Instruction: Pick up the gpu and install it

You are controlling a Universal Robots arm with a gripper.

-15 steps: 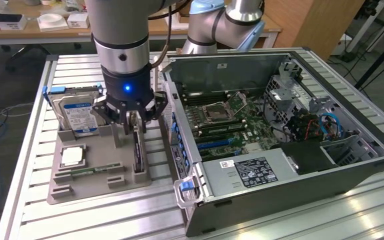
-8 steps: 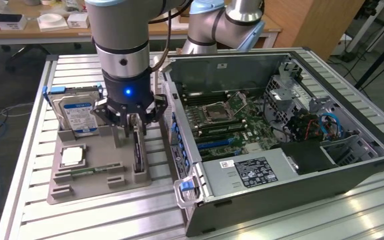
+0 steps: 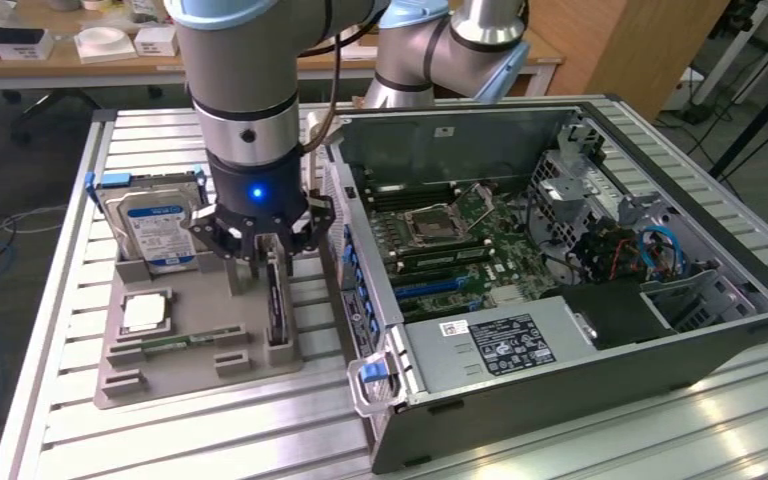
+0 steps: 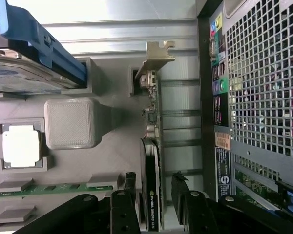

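Observation:
The gpu [image 3: 276, 312] stands on edge in a slot of the grey holder tray [image 3: 184, 385], between the tray's other parts and the open computer case [image 3: 518, 340]. In the wrist view the gpu [image 4: 151, 161] shows as a thin black card with a green board edge and a silver end bracket [image 4: 154, 61]. My gripper [image 3: 264, 268] hangs straight down over it. The gripper [image 4: 154, 187] is open, one finger on each side of the card's black end with a narrow gap on either side.
On the same tray sit a silver hard drive [image 3: 155, 225] in a blue carrier, a CPU [image 3: 144, 312] and a memory stick [image 3: 177, 343]. The case lies open beside the tray, its motherboard [image 3: 458, 245] and blue slots [image 3: 427, 290] exposed. Its perforated rear wall [image 4: 261, 87] is close to the card.

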